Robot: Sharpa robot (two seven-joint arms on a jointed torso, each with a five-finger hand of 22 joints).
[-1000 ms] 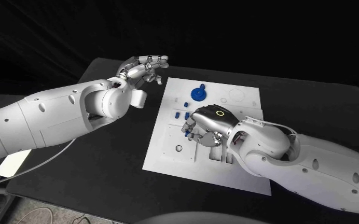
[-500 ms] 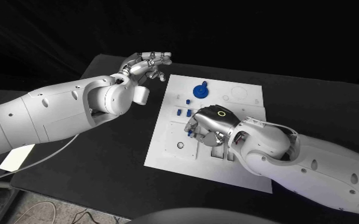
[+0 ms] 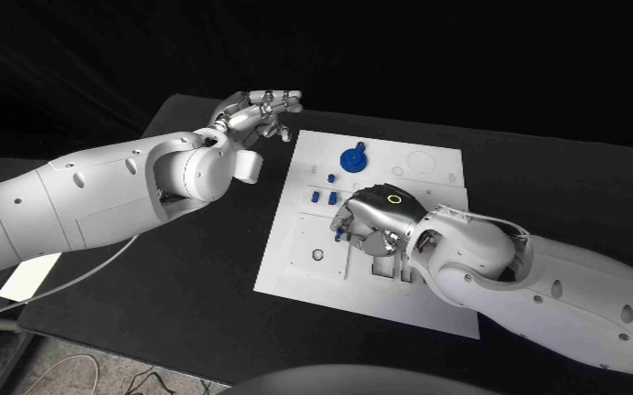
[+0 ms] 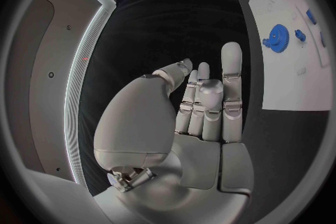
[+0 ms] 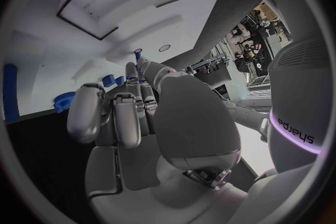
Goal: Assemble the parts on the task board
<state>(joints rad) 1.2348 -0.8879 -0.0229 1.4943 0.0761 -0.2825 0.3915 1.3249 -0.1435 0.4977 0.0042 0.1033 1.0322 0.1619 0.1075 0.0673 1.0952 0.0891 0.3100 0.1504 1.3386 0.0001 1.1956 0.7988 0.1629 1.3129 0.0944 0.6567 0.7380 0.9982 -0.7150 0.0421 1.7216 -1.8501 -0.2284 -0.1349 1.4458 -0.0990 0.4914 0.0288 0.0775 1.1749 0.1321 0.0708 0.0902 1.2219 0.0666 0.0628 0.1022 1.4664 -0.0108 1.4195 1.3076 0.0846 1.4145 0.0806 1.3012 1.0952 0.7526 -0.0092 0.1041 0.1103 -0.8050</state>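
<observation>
While the right hand (image 3: 373,219) hovers low over the middle of the task board (image 3: 304,272), the left hand (image 3: 254,113) hangs off the board's far left corner.

Right fingers (image 5: 115,115) curl inward over the board; whether they pinch a part cannot be told (a small blue piece (image 5: 138,57) shows just past the fingertips). Left fingers (image 4: 232,75) are extended and close together, holding nothing. A blue gear (image 3: 354,160) stands near the board's far edge, with small blue parts (image 3: 323,197) between it and the right hand.
</observation>
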